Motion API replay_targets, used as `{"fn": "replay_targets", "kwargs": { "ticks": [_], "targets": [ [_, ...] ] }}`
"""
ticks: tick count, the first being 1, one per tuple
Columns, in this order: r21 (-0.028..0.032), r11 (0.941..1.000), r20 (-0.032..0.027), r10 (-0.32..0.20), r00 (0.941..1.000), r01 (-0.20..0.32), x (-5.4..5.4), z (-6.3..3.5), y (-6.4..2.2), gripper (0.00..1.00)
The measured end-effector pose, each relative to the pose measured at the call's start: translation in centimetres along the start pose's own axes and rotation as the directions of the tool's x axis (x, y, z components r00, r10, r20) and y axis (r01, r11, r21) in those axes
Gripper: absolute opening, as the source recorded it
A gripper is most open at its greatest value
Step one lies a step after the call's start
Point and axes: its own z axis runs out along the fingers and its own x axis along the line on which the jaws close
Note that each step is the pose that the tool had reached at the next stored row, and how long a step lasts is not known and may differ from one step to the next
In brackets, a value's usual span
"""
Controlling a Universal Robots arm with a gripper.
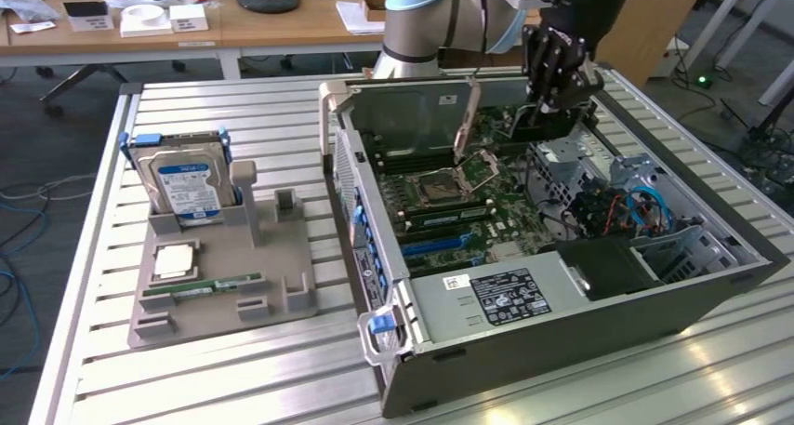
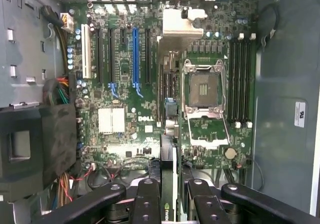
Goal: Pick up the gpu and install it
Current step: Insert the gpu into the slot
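Ext. view: gripper [image 1: 552, 86] up over the far end of the open PC case [image 1: 694, 285], fingers pointing down, clamped on the gpu [image 1: 546, 123], which hangs on edge just above the motherboard [image 1: 496, 202], beyond the CPU socket [image 1: 447, 179]. Arm reaching in from the case's far side, wrist approx. vertical. Off on the ext. view's left, well apart from the case: grey fixture tray [image 1: 285, 276] w/ hard drive [image 1: 186, 183] standing upright and RAM stick [image 1: 205, 285] lying flat. Wrist view: gripper [image 2: 172, 186] shut on the gpu [image 2: 169, 154], card seen edge-on between the two fingers [image 2: 147, 189], logo on the black face. Long axis of the card parallel to the expansion slots. Card's line falls between the slot bank and the CPU socket [image 2: 205, 88], so blue PCIe slot [image 2: 135, 53] lies off to the card's side, away from the socket; card not over it, not seated. RAM slots [image 2: 240, 78] on the socket's other side. Judged: pick done, install not yet.
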Motion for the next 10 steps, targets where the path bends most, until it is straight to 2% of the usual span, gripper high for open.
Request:
{"fn": "replay_targets", "kwargs": {
  "ticks": [10],
  "targets": [
    [-0.0041,1.0000,0.0000,-0.006,1.0000,0.006,0.1,1.48,0.87,0.26]
  ]
}}
